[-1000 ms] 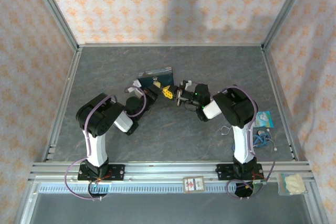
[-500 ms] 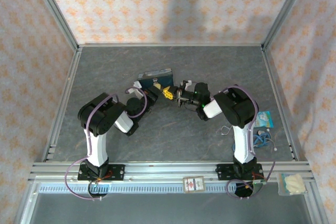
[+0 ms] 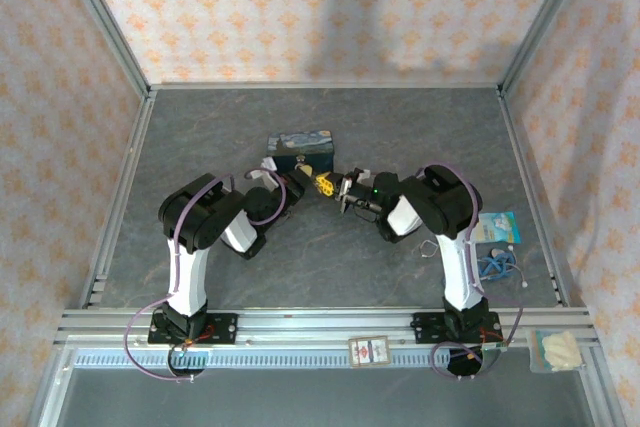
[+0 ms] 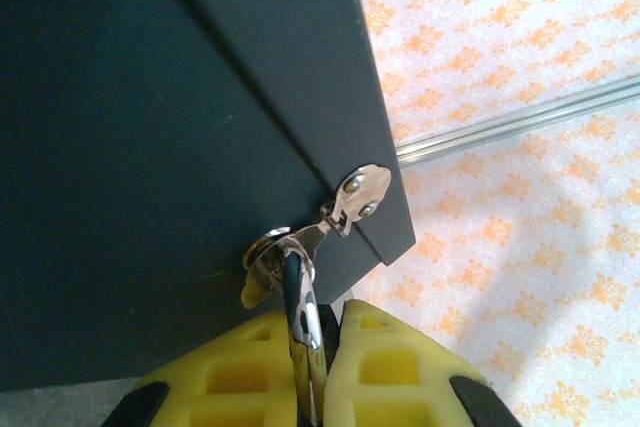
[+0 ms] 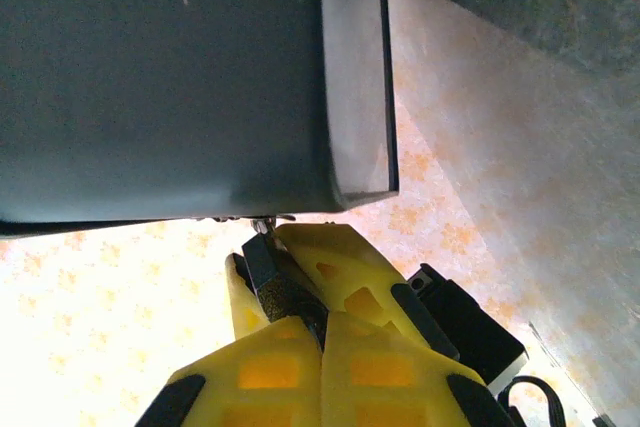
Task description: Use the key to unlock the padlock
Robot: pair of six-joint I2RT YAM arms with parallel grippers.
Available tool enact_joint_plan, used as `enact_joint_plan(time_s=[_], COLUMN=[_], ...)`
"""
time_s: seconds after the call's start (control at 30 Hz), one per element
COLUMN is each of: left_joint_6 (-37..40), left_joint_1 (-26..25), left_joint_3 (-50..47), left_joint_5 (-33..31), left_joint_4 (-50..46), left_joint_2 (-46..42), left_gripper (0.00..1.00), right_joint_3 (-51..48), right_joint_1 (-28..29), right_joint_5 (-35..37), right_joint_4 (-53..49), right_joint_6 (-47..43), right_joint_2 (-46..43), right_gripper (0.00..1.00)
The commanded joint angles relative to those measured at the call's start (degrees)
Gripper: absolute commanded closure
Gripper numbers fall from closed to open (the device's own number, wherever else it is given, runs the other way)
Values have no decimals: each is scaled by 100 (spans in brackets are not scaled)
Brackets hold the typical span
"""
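Blue-and-yellow painted rectangular box [image 3: 300, 143] stands mid-worktop [image 3: 420, 122], nearer the far edge. Small silvery metal padlock [image 4: 299, 307] hangs from the metal hasp [image 4: 355, 195] at the middle of the box's front side, clamped between the closed yellow fingers of the left gripper [image 4: 320, 342]. The right gripper [image 5: 318, 332] is closed on the thin dark-grey key [image 5: 272, 282], its tip just beneath the box edge.

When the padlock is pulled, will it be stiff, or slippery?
Probably stiff: the padlock looks like solid polished metal. That shine suggests it could slip in the left claw. It hangs on the hasp of the box, so it likely swivels there.
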Motion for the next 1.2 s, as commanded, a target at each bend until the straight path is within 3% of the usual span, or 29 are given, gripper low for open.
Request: enact_joint_plan(time_s=[0.0,0.2,0.3,0.43,0.63,0.87,1.17], left_joint_6=[350,294,115,-53,121,131,155], left_joint_1=[-538,-485,-438,-371,-245,-154,-152], left_joint_3=[19,23,-28,-116,-201,-123,4], left_joint_5=[1886,1777,1647,1418,1073,759,462], left_joint_4=[1481,1475,1477,1429,654,-40,-995], left_joint_2=[39,101,188,250,-4,-171,-381], left_gripper=[100,100,100,100,100,100,100], right_joint_3=[378,637,708,762,926,861,766], right_joint_1=[-45,-35,-80,-112,-209,-282,-274], right_joint_5=[1359,1252,955,659,457,546,1635], right_joint_4=[2007,1905,1543,762,-1309,-3257,-6333], right_joint_6=[2953,2794,2139,980,-1129,-2865,-5297], right_joint_2=[-62,49,60,-35,-605,-1205,-2332], right_gripper=[100,100,100,86,71,59,49])
